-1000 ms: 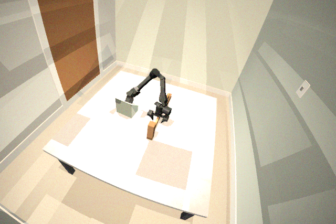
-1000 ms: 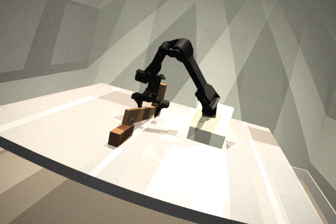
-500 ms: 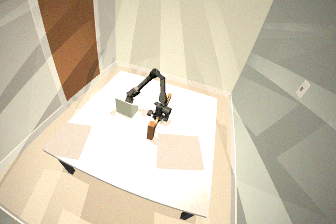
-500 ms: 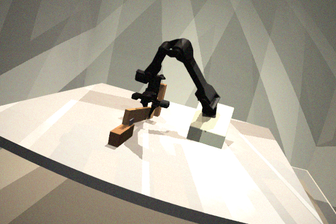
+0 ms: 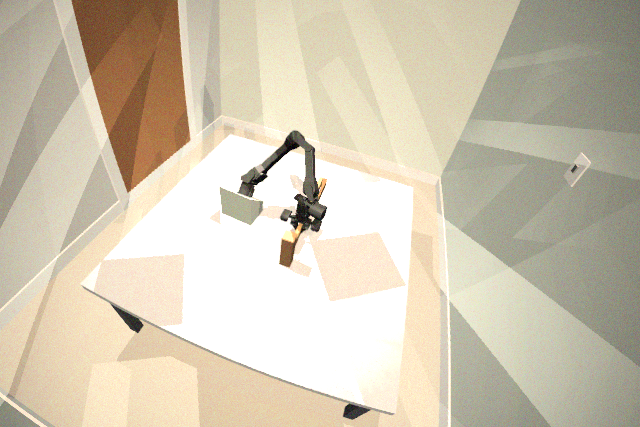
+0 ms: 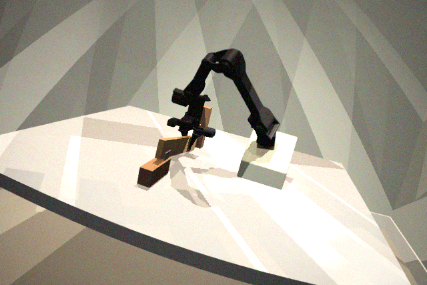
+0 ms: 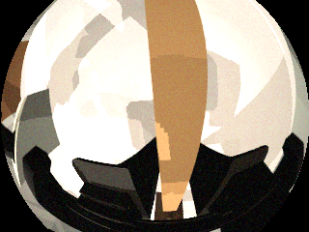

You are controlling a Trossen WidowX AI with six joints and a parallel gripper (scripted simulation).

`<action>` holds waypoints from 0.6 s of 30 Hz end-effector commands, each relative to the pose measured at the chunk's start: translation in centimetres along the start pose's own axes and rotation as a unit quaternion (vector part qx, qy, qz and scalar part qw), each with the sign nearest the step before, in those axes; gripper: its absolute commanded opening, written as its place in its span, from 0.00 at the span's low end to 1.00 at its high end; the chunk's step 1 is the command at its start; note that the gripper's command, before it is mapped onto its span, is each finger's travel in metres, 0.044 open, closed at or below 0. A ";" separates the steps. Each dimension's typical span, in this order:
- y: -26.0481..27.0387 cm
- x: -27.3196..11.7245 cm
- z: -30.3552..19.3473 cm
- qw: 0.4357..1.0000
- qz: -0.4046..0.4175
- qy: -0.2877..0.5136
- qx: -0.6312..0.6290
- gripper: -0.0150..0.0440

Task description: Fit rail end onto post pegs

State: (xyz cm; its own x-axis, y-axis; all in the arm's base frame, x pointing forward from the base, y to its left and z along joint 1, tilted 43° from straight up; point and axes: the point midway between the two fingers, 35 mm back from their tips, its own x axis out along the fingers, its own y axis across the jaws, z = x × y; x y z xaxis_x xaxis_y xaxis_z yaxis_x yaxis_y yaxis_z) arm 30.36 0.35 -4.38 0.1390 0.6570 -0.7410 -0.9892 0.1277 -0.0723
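The wooden rail [image 5: 299,229] [image 6: 175,145] [image 7: 179,87] runs between the low footboard block [image 6: 146,174] and the short upright post [image 5: 285,251] [image 6: 207,116]. Its far end sits in the small grey bracket [image 6: 167,154] on the block. My gripper [image 5: 301,224] [image 6: 187,141] [image 7: 171,138] points down and is shut on the rail, one finger on each side, nearer the post than the block. The rail's near end lies beside the post, partly hidden by the fingers. I cannot tell whether it touches the post or the table. The pegs and holes cannot be made out.
The arm's base stands on a pale grey-green block [image 5: 240,207] [image 6: 261,175] [image 7: 36,121] to one side of the rail. The arm arches over from it. The white table [image 5: 248,298] [image 6: 113,202] carries patches of light and shadow.
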 end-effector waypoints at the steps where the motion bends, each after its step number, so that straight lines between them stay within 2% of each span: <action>1: 0.0 -0.1 0.0 1.000 0.000 -0.002 0.001 0.25; 18: -0.2 -1.0 0.0 1.000 -0.001 -0.002 0.001 0.25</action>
State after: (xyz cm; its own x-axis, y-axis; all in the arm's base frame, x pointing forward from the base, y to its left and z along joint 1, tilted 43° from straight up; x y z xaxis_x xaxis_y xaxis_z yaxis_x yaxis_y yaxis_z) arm 30.09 0.06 -4.06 0.1253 0.6597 -0.7410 -0.9906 0.1240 -0.0572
